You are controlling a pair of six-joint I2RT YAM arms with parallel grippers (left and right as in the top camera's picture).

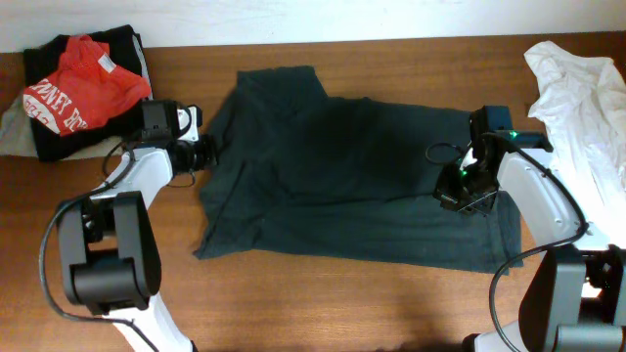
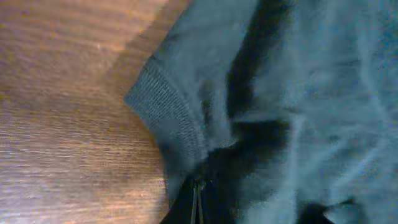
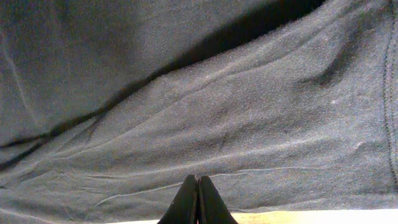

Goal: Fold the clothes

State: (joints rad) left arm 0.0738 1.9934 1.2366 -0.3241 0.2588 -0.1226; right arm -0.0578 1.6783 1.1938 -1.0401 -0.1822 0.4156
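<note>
A dark teal garment [image 1: 333, 176] lies spread across the middle of the wooden table, partly rumpled at its left side. My left gripper [image 1: 207, 152] is at the garment's left edge. In the left wrist view its jaws [image 2: 198, 200] are closed where the fabric bunches just below a ribbed cuff [image 2: 168, 106], gripping the garment [image 2: 311, 93]. My right gripper [image 1: 452, 196] is over the garment's right part. In the right wrist view its fingers [image 3: 198, 186] are pressed together above the flat fabric [image 3: 205, 93], near its hem, with nothing visible between them.
A pile of red and black clothes [image 1: 78, 88] lies at the back left, just behind the left arm. A crumpled white cloth [image 1: 582, 83] lies at the back right beside the right arm. Bare wood [image 1: 342, 303] runs along the front of the table.
</note>
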